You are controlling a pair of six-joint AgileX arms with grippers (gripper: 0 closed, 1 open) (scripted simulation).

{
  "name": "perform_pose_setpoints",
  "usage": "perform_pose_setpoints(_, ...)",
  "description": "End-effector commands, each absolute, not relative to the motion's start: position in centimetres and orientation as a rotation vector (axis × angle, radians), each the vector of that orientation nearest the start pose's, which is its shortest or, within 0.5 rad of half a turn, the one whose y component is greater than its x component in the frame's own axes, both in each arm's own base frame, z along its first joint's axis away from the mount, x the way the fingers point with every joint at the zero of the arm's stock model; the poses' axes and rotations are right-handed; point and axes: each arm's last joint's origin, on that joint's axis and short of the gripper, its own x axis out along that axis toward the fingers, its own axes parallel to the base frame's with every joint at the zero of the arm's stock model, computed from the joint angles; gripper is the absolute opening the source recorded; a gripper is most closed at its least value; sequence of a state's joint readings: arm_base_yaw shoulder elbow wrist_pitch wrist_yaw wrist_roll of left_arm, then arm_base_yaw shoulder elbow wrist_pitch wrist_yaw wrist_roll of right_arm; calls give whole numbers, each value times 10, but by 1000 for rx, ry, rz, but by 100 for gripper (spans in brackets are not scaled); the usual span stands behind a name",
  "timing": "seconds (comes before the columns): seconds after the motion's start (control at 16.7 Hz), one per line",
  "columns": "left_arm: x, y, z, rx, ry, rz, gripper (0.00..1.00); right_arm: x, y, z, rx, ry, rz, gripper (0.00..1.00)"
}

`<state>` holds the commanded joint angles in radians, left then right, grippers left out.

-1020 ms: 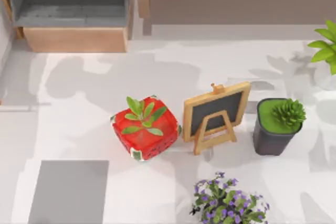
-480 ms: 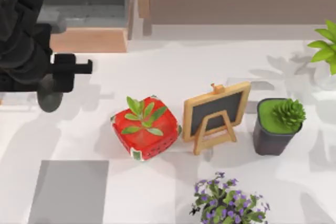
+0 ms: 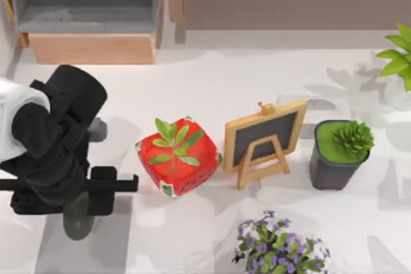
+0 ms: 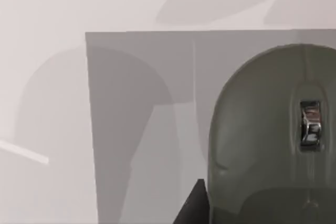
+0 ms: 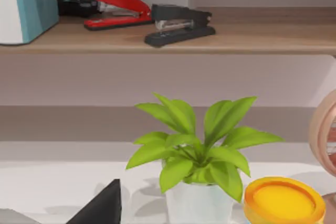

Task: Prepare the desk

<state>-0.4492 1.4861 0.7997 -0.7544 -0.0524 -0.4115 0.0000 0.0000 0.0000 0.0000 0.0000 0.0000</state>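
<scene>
Holding a grey mouse above the mat

A grey mouse (image 3: 78, 221) is gripped by the left gripper (image 3: 82, 198), whose jaws are closed on its sides. In the top view it is seen at the left of the desk (image 3: 257, 75), the broad white tabletop that spreads under everything. The mouse is held over the small grey mat (image 3: 109, 248) at the desk's near left corner. In the left wrist view the mouse (image 4: 273, 140) is seen with the mat (image 4: 142, 129) beneath it.

A red strawberry-patterned pot (image 3: 178, 158) is placed just right of the left arm. A small chalkboard easel (image 3: 263, 138) and a dark pot with a succulent (image 3: 339, 152) are set farther right. Purple flowers (image 3: 279, 248) are seen at the near edge.

The right gripper (image 5: 102, 205) is parked near a leafy plant (image 5: 194, 156); whether it is apart or together cannot be told.
</scene>
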Motion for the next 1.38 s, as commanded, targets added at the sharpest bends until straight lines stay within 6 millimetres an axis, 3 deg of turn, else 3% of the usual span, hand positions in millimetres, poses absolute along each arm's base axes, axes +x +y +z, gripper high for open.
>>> perform_pose_setpoints(0.24, 205, -105, 146, 34, 1466, -23, 0, 106, -1, 160, 0, 0, 0, 100)
perform_pose_setpoints(0.66, 206, -104, 146, 33, 1465, -21, 0, 106, -1, 160, 0, 0, 0, 100)
perform_pose_setpoints(1.38, 214, -106, 165, -8, 1369, -38, 0, 106, -1, 160, 0, 0, 0, 100)
